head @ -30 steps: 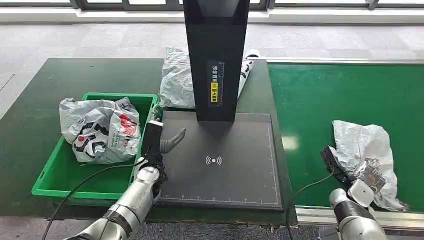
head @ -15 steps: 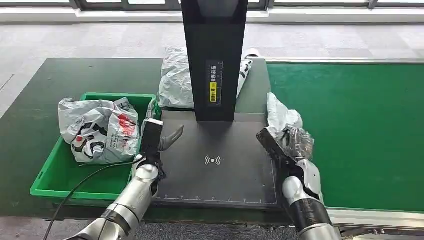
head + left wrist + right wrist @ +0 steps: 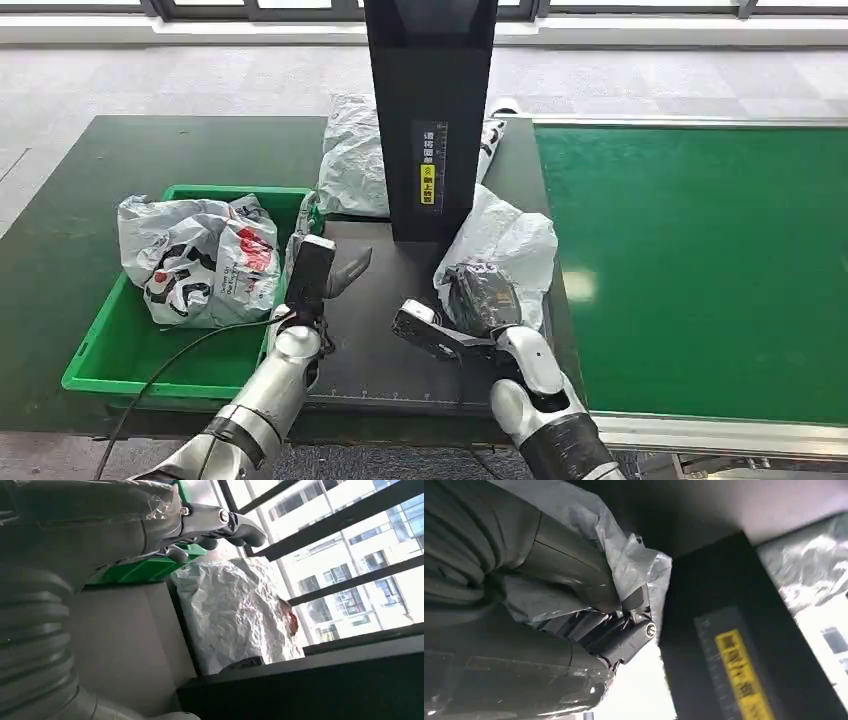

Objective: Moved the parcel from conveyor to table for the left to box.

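Parcel (image 3: pixel 505 245), a crumpled white plastic bag, is held in the right hand (image 3: pixel 480 300) over the right part of the black scanner pad (image 3: pixel 380 360), close to the pad's right edge and just in front of the black upright column (image 3: pixel 430 110). In the right wrist view the fingers (image 3: pixel 616 632) are closed into the bag's folds (image 3: pixel 624 560), with the column's yellow label (image 3: pixel 739 675) directly beyond. Whether the parcel's lower side touches the pad cannot be told.

Left hand (image 3: pixel 315 280) stands at the pad's left edge, beside the right wall of the green bin (image 3: pixel 110 350). It holds nothing; its fingers are extended and apart, the thumb (image 3: pixel 350 270) angled out over the pad. The left wrist view shows the same fingers (image 3: pixel 220 522) spread in open air.

Inside the green bin lies a white bag with red and black print (image 3: pixel 200 260), against the far left portion.

Further back, a second white bag (image 3: pixel 350 160) rests on the dark green table (image 3: pixel 150 150) behind the column, partly hidden by it. The left wrist view shows this bag (image 3: pixel 235 615) past the pad's far edge.

To the right of the table runs the green conveyor belt (image 3: pixel 700 250).
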Controlling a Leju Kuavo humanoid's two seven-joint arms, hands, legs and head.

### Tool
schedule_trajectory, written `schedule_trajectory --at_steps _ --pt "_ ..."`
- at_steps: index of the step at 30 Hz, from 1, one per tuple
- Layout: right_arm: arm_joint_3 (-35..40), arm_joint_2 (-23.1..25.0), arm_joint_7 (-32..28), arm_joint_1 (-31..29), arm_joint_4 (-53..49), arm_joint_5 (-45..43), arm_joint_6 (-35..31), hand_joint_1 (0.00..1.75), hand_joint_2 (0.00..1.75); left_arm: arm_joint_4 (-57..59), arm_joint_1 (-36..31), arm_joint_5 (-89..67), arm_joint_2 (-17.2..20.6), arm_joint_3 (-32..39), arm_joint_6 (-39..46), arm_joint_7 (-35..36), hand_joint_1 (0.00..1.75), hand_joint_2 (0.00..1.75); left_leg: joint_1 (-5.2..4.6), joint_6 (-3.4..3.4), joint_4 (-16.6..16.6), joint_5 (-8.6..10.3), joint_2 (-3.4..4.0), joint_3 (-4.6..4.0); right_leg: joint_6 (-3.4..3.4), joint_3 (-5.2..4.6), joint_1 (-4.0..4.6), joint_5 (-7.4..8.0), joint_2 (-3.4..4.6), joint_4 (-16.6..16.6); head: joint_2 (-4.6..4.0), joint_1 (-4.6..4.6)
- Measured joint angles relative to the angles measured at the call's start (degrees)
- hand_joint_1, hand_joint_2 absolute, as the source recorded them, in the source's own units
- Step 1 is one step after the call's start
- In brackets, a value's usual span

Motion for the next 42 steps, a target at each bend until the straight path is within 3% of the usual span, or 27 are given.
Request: schedule_trajectory --at_steps 2,3,4,11,20,26,31,35,42 --pt "2.01 -0.02 0.61 -0.60 0.61 -0.51 1.62 1.75 1.75 0.55 -0.53 -0.02 -0.13 -0.09 -0.09 -0.48 0.00 1.75 0.00 0.00 0.00 0.00 0.04 0.00 0.00 -0.01 0.01 0.00 0.02 0.00 0.00 0.00" --pt "2.90 -0.02 0.44 -0.90 1.20 -1.09 2.70 1.43 1.75 0.85 -0.79 0.13 -0.22 -0.13 -0.09 -0.78 0.00 1.75 0.00 0.00 0.00 0.00 0.05 0.01 0.00 -0.01 0.01 0.00 0.02 0.00 0.00 0.00" --pt "3.76 -0.02 0.06 -1.13 1.79 -1.77 3.69 0.00 1.75 1.09 -1.07 0.53 -0.31 -0.20 -0.13 -0.96 0.00 1.75 0.00 0.00 0.00 0.00 0.06 0.01 0.00 -0.01 0.01 0.00 0.03 0.00 0.00 0.00" --pt "7.80 -0.11 -0.59 -1.79 6.36 -5.24 5.55 0.00 1.75 2.73 -2.29 2.08 -0.44 -1.05 -0.22 -2.05 0.00 1.75 0.01 0.00 0.00 0.00 0.05 0.00 0.00 -0.01 0.01 0.00 0.03 0.00 -0.02 0.00" --pt "7.01 -0.98 -5.30 -1.69 7.08 -12.95 -3.64 0.00 1.75 4.00 -2.11 1.75 -0.11 -1.75 -0.35 -2.43 0.00 1.75 -0.01 0.00 0.01 0.00 0.04 0.00 0.00 -0.01 0.00 0.00 0.03 0.00 0.00 0.00" --pt "3.91 -1.38 -9.91 -1.46 6.01 -17.23 -8.42 0.00 1.75 4.48 -1.62 0.83 0.04 -2.84 -1.18 -1.97 0.00 1.75 -0.01 0.00 0.01 0.00 0.04 0.01 0.00 -0.01 0.00 0.00 0.03 0.00 0.00 0.00" --pt "-0.38 -1.16 -17.47 -1.73 5.62 -24.31 -17.65 0.00 1.75 5.09 -1.50 -1.53 -0.02 -4.59 -1.90 -0.98 0.00 1.75 -0.01 0.00 0.01 0.00 0.02 0.00 0.00 -0.01 0.00 0.00 0.01 0.00 0.00 0.00" --pt "-4.36 -1.11 -23.90 -1.85 5.75 -29.71 -23.03 0.00 1.75 5.79 -1.47 -5.86 -0.44 -7.46 -7.39 1.49 0.00 1.75 -0.06 0.00 0.02 0.00 -0.01 0.00 0.00 0.00 -0.06 0.00 -0.01 0.00 0.00 0.00" --pt "-12.82 -1.14 -27.83 -3.52 7.65 -33.33 -23.85 0.00 1.75 7.43 -0.46 -13.35 -1.05 -15.18 -13.51 2.93 0.00 1.75 -0.08 0.01 0.02 -0.01 0.01 0.00 0.01 -0.01 -0.09 0.01 0.01 -0.01 0.00 0.00"
